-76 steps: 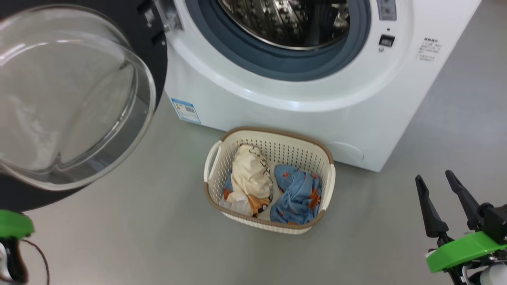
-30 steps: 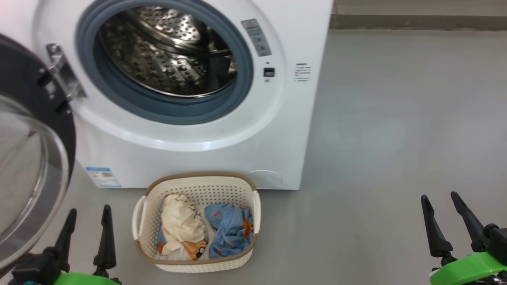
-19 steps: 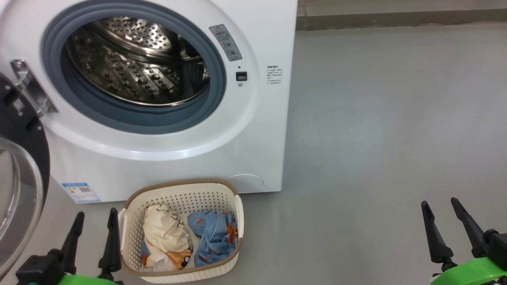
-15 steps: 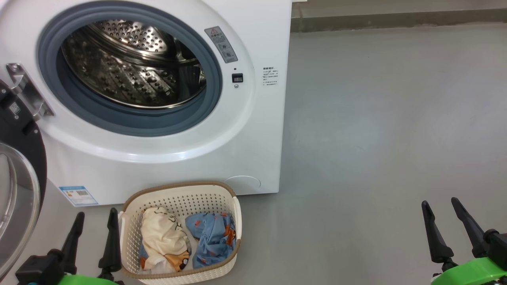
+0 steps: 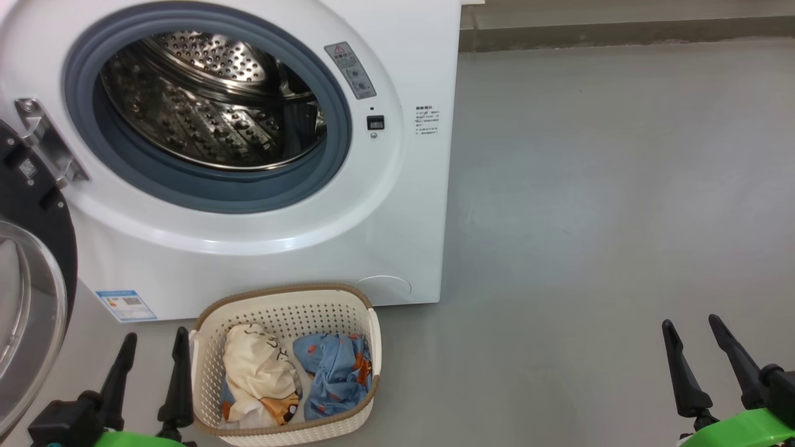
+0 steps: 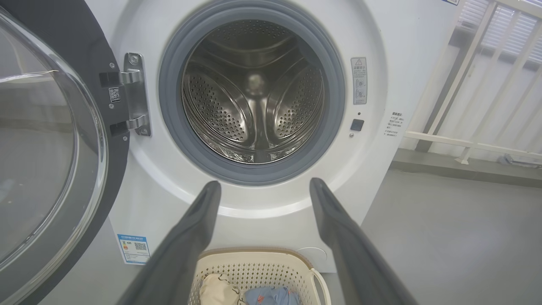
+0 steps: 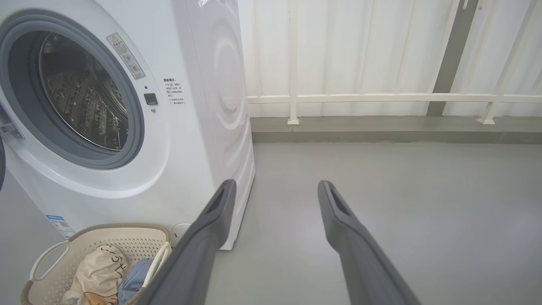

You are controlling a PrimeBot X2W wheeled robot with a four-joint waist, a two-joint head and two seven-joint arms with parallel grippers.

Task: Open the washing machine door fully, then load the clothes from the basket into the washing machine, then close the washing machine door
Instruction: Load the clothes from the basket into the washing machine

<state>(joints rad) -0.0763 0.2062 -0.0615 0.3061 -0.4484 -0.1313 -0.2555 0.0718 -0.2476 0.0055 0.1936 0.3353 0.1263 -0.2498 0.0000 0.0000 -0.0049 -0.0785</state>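
The white washing machine (image 5: 273, 248) stands with its door (image 5: 34, 261) swung wide open to the left, glass bowl facing out, and its steel drum (image 5: 211, 105) empty. On the floor in front sits the cream basket (image 5: 282, 307), holding a cream garment (image 5: 258, 372) and a light blue garment (image 5: 335, 372). My left gripper (image 5: 155, 341) is open just left of the basket, above floor level. Far to the right, my right gripper (image 5: 689, 329) is open over bare floor. The left wrist view looks straight into the drum (image 6: 254, 114).
Grey floor (image 5: 590, 217) stretches wide to the right of the machine. A white railing (image 7: 381, 98) on a low kerb runs behind. The open door's glass bowl (image 6: 38, 148) bulges out close to my left arm.
The camera swung right and pulled back, so the machine, door and basket slid left in view. My left gripper came into view beside the basket. The clothes have not moved.
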